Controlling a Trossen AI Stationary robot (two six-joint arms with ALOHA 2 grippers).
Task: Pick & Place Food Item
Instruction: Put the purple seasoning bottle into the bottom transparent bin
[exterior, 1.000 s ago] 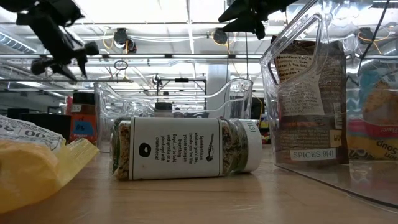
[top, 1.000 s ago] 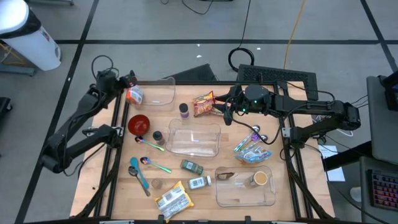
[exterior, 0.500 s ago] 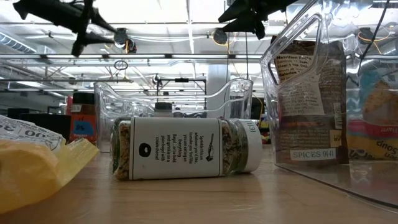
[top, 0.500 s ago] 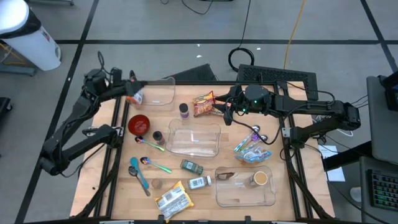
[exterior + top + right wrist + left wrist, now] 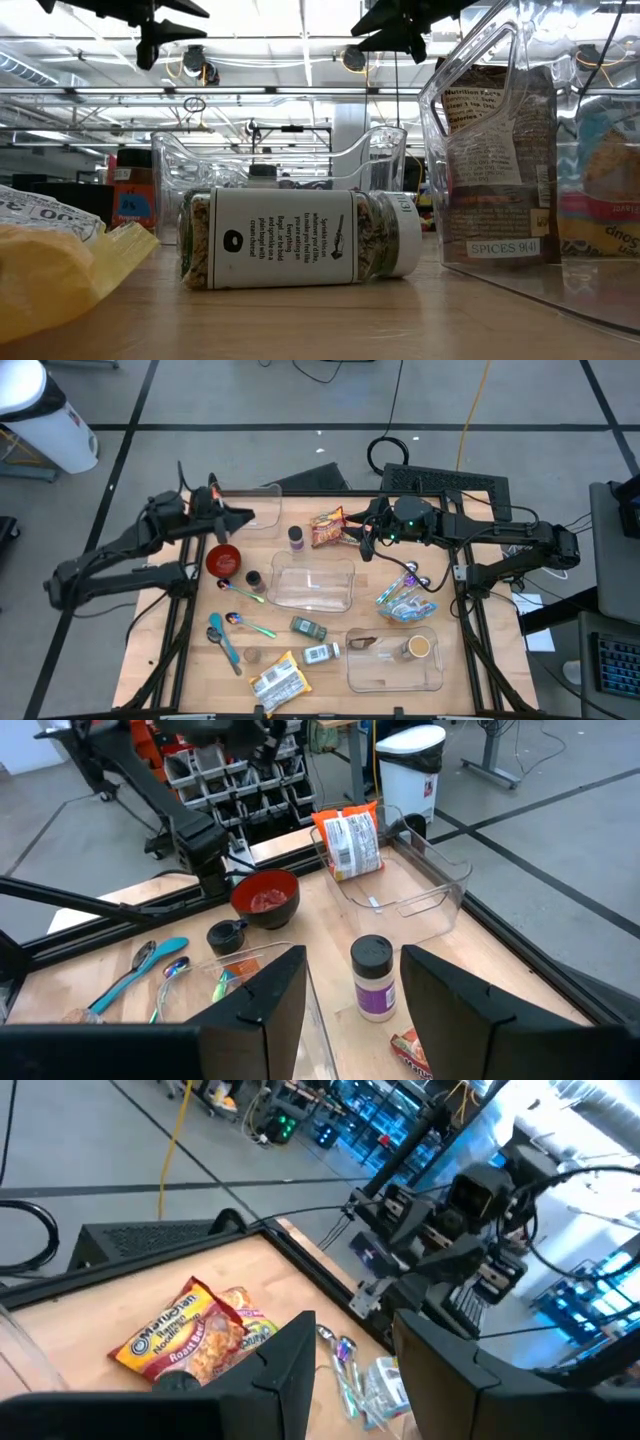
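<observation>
Both pairs of jaws stand parted on nothing. Nearest the table's front edge lies a yellow crinkled snack packet (image 5: 277, 681). Farther back, the left gripper (image 5: 243, 517) hovers above the red bowl (image 5: 223, 559), and an orange snack bag (image 5: 349, 842) stands inside the clear plastic bin (image 5: 420, 885). At the far edge, the right gripper (image 5: 365, 541) hangs beside the orange ramen packet (image 5: 327, 528).

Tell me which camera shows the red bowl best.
The right wrist view: the red bowl appears large, its inside visible. The high view shows the bowl small from above. The low and left wrist views do not show it.
</observation>
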